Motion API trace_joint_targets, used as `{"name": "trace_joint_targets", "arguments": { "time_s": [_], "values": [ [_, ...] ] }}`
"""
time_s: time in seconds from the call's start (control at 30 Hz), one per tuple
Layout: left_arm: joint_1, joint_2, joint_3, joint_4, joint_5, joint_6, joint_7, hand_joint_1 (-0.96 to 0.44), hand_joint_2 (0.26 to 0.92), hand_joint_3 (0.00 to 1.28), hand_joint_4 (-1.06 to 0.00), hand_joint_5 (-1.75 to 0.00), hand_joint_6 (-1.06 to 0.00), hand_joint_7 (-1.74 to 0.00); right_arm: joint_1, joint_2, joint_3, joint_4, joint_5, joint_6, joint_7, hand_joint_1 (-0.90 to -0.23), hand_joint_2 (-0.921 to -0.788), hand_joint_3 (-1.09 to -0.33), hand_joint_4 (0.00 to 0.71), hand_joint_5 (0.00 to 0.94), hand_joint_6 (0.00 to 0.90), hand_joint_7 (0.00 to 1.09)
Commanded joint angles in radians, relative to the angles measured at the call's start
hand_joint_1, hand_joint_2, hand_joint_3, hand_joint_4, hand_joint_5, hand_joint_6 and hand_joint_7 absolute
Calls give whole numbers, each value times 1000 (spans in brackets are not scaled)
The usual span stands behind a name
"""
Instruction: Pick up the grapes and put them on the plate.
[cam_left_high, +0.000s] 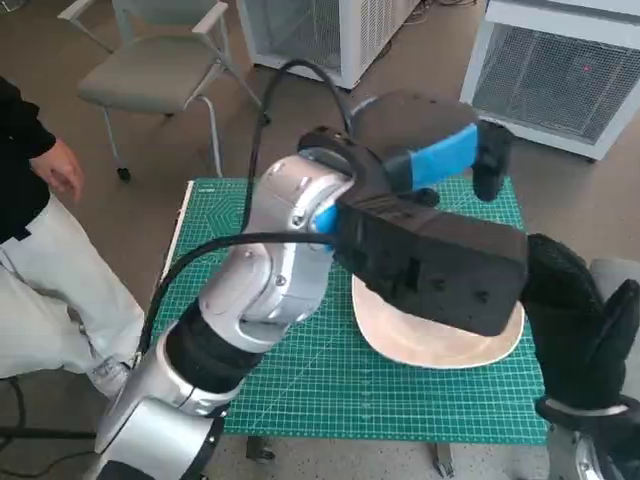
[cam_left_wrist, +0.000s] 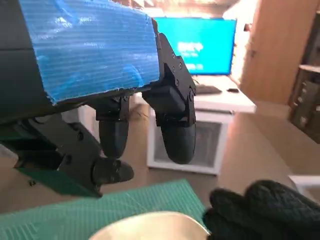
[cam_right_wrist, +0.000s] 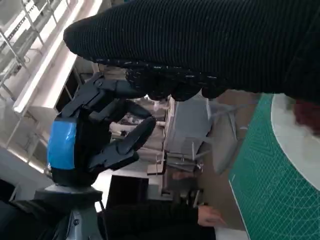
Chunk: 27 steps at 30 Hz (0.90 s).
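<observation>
Here the left hand (cam_left_high: 450, 165) is up in the air in the upper right of the head view, above the far end of the green mat (cam_left_high: 330, 380). Its blue tape faces up. Its fingers (cam_left_wrist: 176, 135) are only a little apart and there is nothing in them. The big silver left arm (cam_left_high: 270, 270) goes across the middle of the picture and covers a lot of the table.

The right hand (cam_left_high: 580, 310) in its black glove is at the lower right, just beside the plate (cam_left_high: 420, 345). I cannot tell if it is wide or closed, or if it holds something.

The plate is pale and sits on the mat, right of the middle. The arm hides its top part.

The grapes do not show in the head view. In the right wrist view there is a dark red blur (cam_right_wrist: 306, 114) at the right edge, on the white plate. It may be the grapes, but it is too fuzzy to be sure.

A person (cam_left_high: 40, 250) in white trousers is at the left edge. A grey chair (cam_left_high: 150, 70) stands in the upper left.
</observation>
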Motion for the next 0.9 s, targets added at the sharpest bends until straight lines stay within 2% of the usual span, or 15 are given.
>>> {"name": "trace_joint_targets", "arguments": {
  "time_s": [0.03, 0.1, 0.23, 0.33, 0.43, 0.5, 0.57, 0.63, 0.7, 0.8, 0.9],
  "values": [
    [-37, -19, 1, 51, -23, -27, 11, 4, 691, 445, -642, -1434, -812, -855, 26, -1, -5, -7, -11, 5, -15, -338, -921, -602, 434, 888, 242, 1035],
    [-46, -30, -2, 84, -24, -32, 23, 5, 657, 509, -647, -1443, -801, -881, 30, -2, -7, -10, -12, 3, -19, -338, -921, -602, 435, 889, 243, 1035],
    [-62, -58, 4, 156, -36, -39, 50, 2, 588, 647, -657, -1356, -711, -1146, 36, -1, -10, -16, -13, 1, -25, -333, -921, -603, 435, 890, 242, 1035],
    [-66, -77, 14, 212, -54, -56, 78, 1, 552, 736, -637, -1365, -660, -1273, 40, 0, -14, -17, -12, -1, -30, -332, -921, -604, 435, 890, 243, 1035],
    [-69, -90, 17, 256, -69, -63, 95, 1, 565, 742, -608, -1383, -620, -1329, 45, 3, -14, -19, -16, -4, -35, -331, -921, -604, 434, 891, 244, 1037],
    [-73, -98, 15, 285, -75, -60, 94, 1, 626, 667, -572, -1391, -580, -1348, 47, 6, -13, -21, -20, -6, -40, -331, -921, -605, 434, 891, 244, 1037],
    [-77, -102, 11, 302, -77, -53, 88, 92, 672, 600, -566, -1394, -524, -1161, 48, 9, -11, -22, -24, -6, -45, -330, -921, -605, 434, 891, 244, 1038],
    [-78, -105, 10, 307, -78, -42, 79, 239, 674, 585, -595, -1392, -481, -788, 48, 10, -10, -24, -27, -5, -49, -329, -921, -606, 433, 891, 244, 1038],
    [-78, -106, 10, 307, -80, -33, 71, 317, 683, 563, -611, -1384, -464, -499, 47, 11, -9, -24, -27, -3, -52, -329, -921, -606, 433, 891, 243, 1039],
    [-78, -103, 12, 306, -83, -27, 63, 359, 697, 533, -620, -1376, -449, -296, 45, 12, -7, -22, -26, -2, -54, -329, -921, -607, 432, 891, 242, 1039],
    [-70, -90, 15, 295, -86, -30, 60, 373, 703, 521, -622, -1373, -443, -219, 43, 12, -4, -20, -27, -2, -54, -329, -921, -607, 432, 892, 242, 1039]
  ]
}}
